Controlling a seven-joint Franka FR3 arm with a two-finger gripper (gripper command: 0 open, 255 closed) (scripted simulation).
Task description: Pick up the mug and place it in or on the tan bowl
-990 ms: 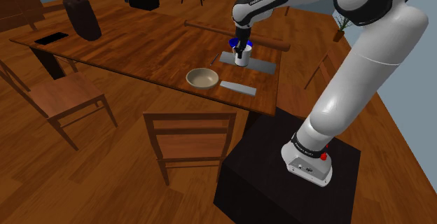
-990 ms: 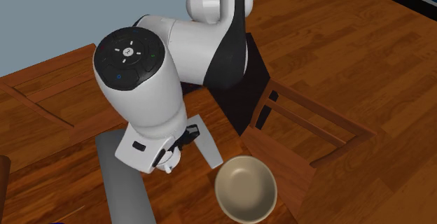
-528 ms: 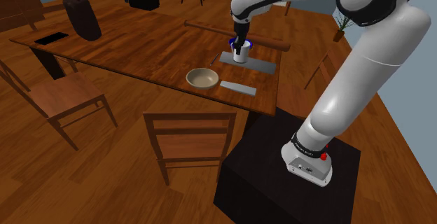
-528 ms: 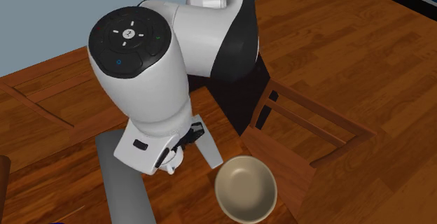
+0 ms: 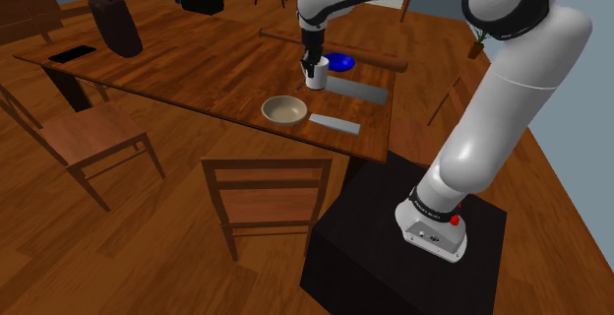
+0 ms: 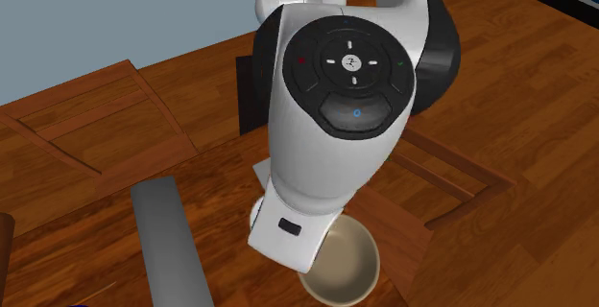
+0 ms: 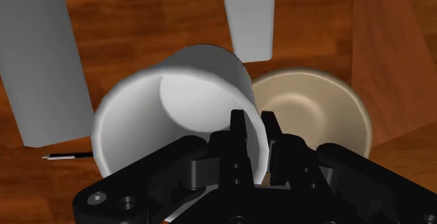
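Note:
A white mug (image 7: 175, 110) hangs in the air, and my black gripper (image 7: 255, 128) is shut on its rim wall, one finger inside and one outside. In the shoulder view the mug (image 5: 316, 73) hangs under the gripper (image 5: 313, 63) above the wooden table (image 5: 197, 67), a short way beyond the tan bowl (image 5: 284, 110) and to that view's right of it. The tan bowl (image 7: 315, 110) lies empty just past the mug. From the second exterior view the arm covers the mug and overlaps part of the bowl (image 6: 346, 267).
Two flat grey slabs (image 5: 356, 89) (image 5: 335, 122) lie on the table near the bowl, and a blue dish (image 5: 340, 62) sits beyond them. A thin dark pen (image 7: 66, 155) lies by the long slab. Wooden chairs (image 5: 268, 200) (image 5: 93, 136) stand at the table's near side.
The arm has carried the mug up off the grey slab and to the shoulder view's left, nearer the tan bowl. The blue dish behind it is now uncovered.

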